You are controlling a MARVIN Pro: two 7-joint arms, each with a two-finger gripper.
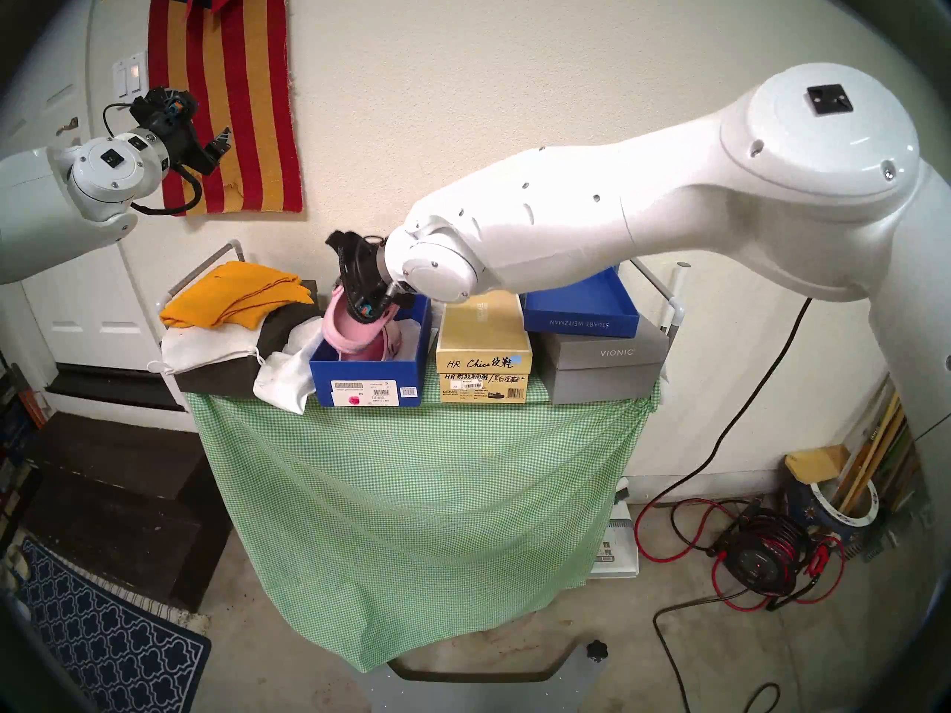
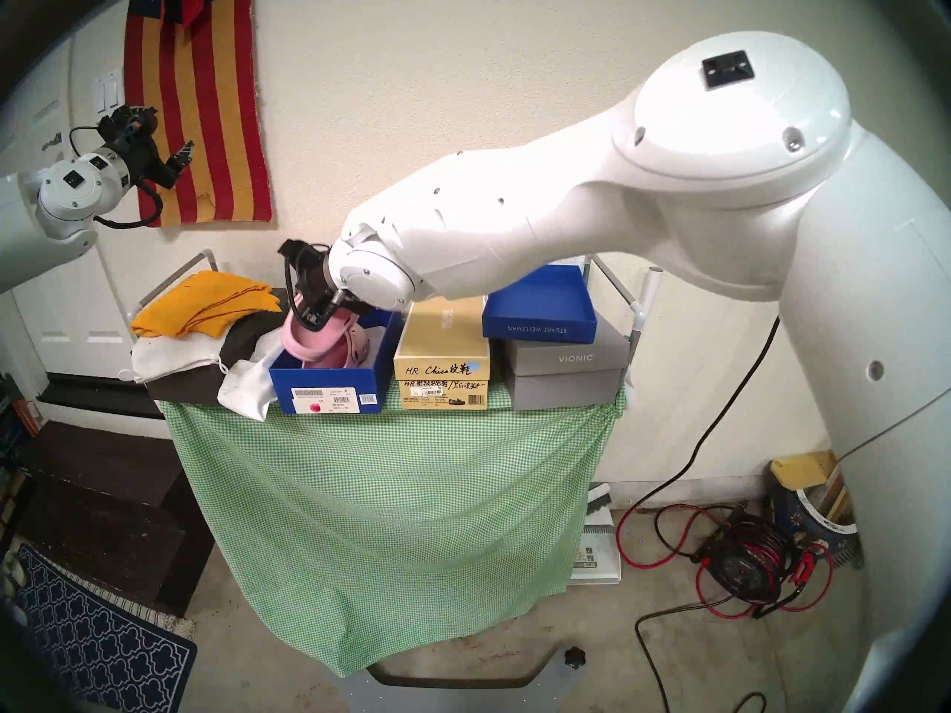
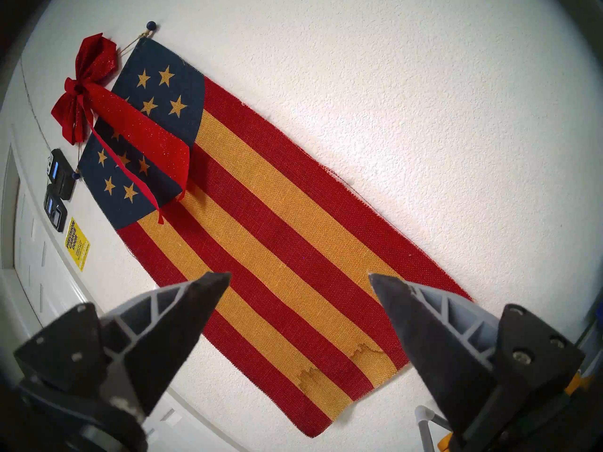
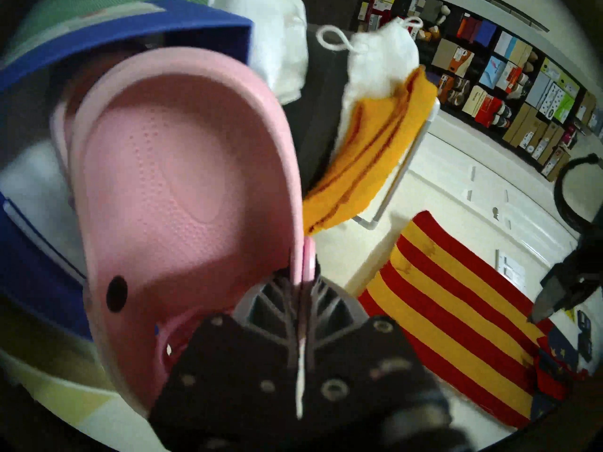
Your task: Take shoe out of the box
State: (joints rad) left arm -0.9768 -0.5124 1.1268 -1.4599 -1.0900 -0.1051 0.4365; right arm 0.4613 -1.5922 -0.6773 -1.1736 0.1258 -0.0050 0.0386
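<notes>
On the green-checked surface, the blue box holds a tilted pink clog, half out. Right gripper jaws pinch its rim; lift straight, clearing the wall. Left gripper jaws spread, idle.

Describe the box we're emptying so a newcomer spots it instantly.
On the green-checked table, look left of the tan boxes. The box is deep, royal blue and open, pink clogs poking out. Only it has white barcode labels and a pink dot in front.
</notes>
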